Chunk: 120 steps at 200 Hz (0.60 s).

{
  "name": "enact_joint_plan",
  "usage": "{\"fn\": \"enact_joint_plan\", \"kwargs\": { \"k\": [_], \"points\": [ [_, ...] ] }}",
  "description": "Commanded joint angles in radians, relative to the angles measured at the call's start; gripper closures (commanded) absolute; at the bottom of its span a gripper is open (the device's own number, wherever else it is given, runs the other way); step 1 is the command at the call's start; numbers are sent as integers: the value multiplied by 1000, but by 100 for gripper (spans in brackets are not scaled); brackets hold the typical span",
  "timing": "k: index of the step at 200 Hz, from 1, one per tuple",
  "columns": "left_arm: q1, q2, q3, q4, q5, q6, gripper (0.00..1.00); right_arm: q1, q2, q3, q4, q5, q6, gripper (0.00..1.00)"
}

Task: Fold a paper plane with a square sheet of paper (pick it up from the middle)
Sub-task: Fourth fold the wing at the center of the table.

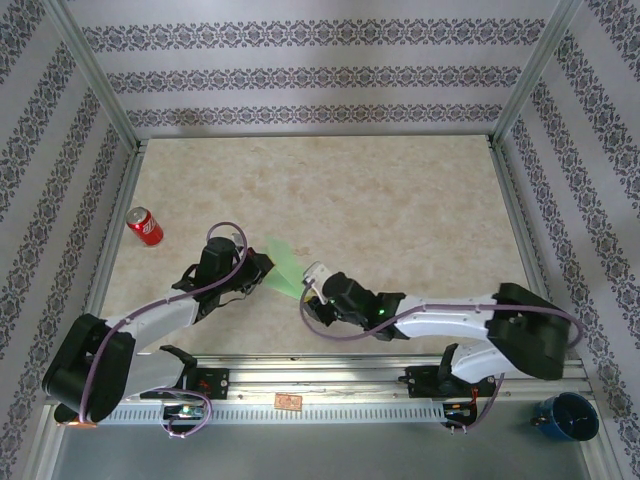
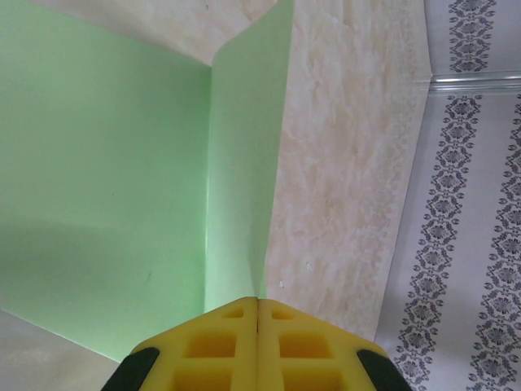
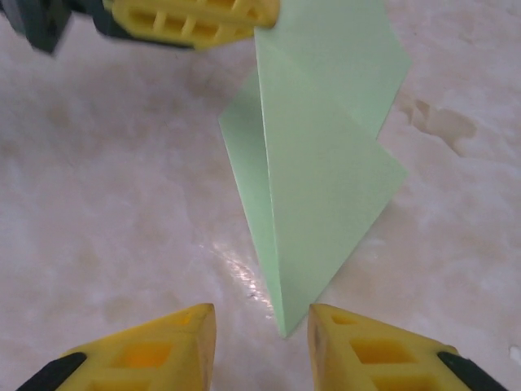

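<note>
- While the paper (image 1: 284, 266) stands mid-table as a thin green wedge in the top view, the left gripper (image 1: 264, 270) meets its left side; the right gripper (image 1: 306, 294) sits at its near end; a red can (image 1: 144, 226) is well apart.
- Left wrist: yellow ribbed fingers (image 2: 220, 350) clenched on the matte, creased paper (image 2: 106, 187).
- Right wrist: right gripper (image 3: 260, 330) spread, the paper's (image 3: 317, 179) pointed tip between its fingers; left gripper (image 3: 244, 20) pinches the upper edge.

Paper plane (image 1: 283, 268) near worktop (image 1: 400, 200) centre, between left pincer (image 1: 266, 267) and right pincer (image 1: 305, 292); can (image 1: 145, 226) well apart, left.
</note>
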Motion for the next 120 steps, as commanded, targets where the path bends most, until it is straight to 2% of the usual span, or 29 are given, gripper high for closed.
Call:
{"fn": "enact_joint_plan", "kwargs": {
  "k": [1, 38, 120],
  "points": [
    [-14, -12, -8, -34, -29, -23, 100, 48, 90, 55, 93, 189, -190, 65],
    [-17, -10, -1, -35, -29, -23, 100, 60, 188, 64, 248, 226, -236, 64],
    [-18, -13, 20, -62, -17, -4, 100, 38, 329, 117, 258, 250, -220, 64]
  ]
}}
